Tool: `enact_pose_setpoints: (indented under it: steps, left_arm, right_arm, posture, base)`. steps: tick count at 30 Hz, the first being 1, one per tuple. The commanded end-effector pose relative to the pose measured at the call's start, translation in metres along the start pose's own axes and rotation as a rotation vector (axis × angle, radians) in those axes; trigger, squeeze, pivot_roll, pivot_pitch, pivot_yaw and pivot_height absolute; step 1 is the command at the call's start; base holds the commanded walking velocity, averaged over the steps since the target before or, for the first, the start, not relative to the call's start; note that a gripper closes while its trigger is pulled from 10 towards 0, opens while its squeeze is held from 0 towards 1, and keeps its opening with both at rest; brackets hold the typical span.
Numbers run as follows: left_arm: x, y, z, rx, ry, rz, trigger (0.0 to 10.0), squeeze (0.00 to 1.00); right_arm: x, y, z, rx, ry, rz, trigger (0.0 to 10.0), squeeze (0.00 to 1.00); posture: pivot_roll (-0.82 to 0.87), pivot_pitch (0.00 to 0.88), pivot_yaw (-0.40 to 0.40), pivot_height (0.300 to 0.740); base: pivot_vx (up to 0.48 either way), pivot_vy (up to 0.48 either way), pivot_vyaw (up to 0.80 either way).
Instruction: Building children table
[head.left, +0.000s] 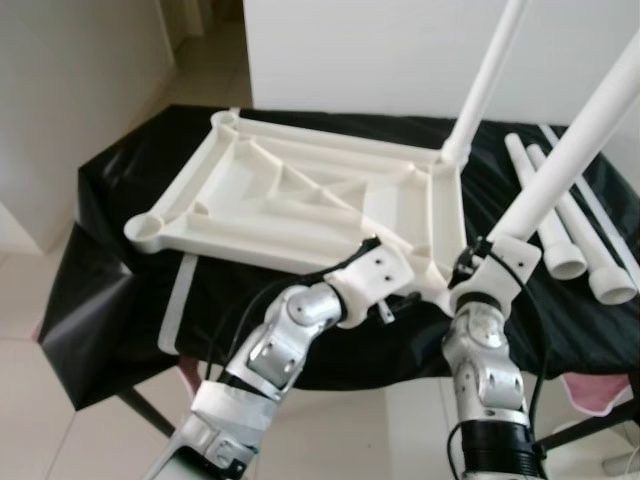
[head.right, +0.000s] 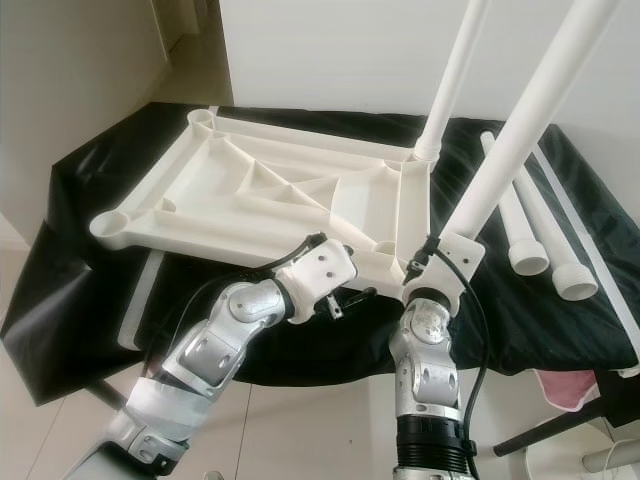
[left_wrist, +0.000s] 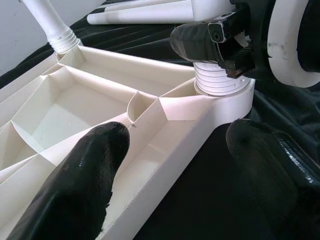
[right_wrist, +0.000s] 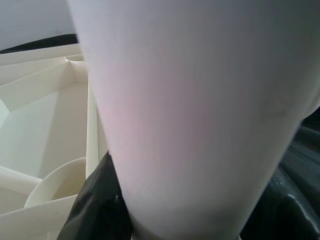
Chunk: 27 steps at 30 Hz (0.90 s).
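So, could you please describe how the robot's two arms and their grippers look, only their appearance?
Both arms are silver metal with rounded joint housings. The left arm ends in a white wrist block with small dark holes; black cables loop along it. The right arm has a black ribbed ring low on the forearm and a black cable beside it. The left gripper has thick, rounded black fingers with a matte surface.

— Where is the white plastic ribbed tabletop (head.left: 300, 195)?
— It lies upside down, just in front of the left gripper (left_wrist: 170, 165).
— And the long white plastic legs?
— One leg (head.left: 488, 80) stands in the far corner. Another leg (head.left: 575, 140) is at the near corner, inside the right gripper (left_wrist: 215, 42). Two loose legs (head.left: 560, 215) lie to the right of it.
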<state>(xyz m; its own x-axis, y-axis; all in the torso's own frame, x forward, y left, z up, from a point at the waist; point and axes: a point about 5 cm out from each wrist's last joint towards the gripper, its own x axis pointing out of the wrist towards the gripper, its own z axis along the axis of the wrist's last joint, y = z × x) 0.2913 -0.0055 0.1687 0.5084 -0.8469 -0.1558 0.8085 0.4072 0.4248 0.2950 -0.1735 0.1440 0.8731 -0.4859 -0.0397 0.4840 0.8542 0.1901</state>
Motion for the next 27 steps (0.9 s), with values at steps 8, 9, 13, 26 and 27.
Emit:
enact_pose_setpoints:
  steps: [8,9,13,26,27]
  left_arm:
    - [0.0,0.003,0.002,0.006,-0.012,0.071,10.0,0.0]
    - [0.0,0.003,0.002,0.006,-0.012,0.071,10.0,0.0]
    - [0.0,0.004,0.002,0.006,-0.012,0.073,10.0,0.0]
    - [0.0,0.004,0.002,0.013,-0.012,0.071,10.0,0.0]
    - [0.0,0.004,0.002,0.014,-0.013,0.071,10.0,0.0]
  right_arm:
    - [-0.005,0.001,-0.011,0.04,0.06,0.04,10.0,1.0]
    - [-0.004,0.001,-0.008,0.035,0.048,0.069,10.0,1.0]
    - [0.0,0.0,-0.001,0.03,0.022,0.152,10.0,1.0]
    - [0.016,-0.022,0.009,-0.113,0.023,0.491,10.0,0.0]
    - [0.019,-0.023,0.01,-0.142,0.021,0.528,10.0,0.0]
  posture:
    - [-0.09,0.051,-0.015,0.74]
    - [-0.09,0.053,-0.016,0.74]
    - [-0.09,0.053,-0.015,0.74]
    - [-0.1,0.049,-0.011,0.74]
    - [-0.1,0.046,-0.011,0.74]
  base:
    - [0.0,0.0,0.0]
    - [0.0,0.0,0.0]
    - [0.0,0.0,0.0]
    - [0.0,0.0,0.0]
    - [0.0,0.0,0.0]
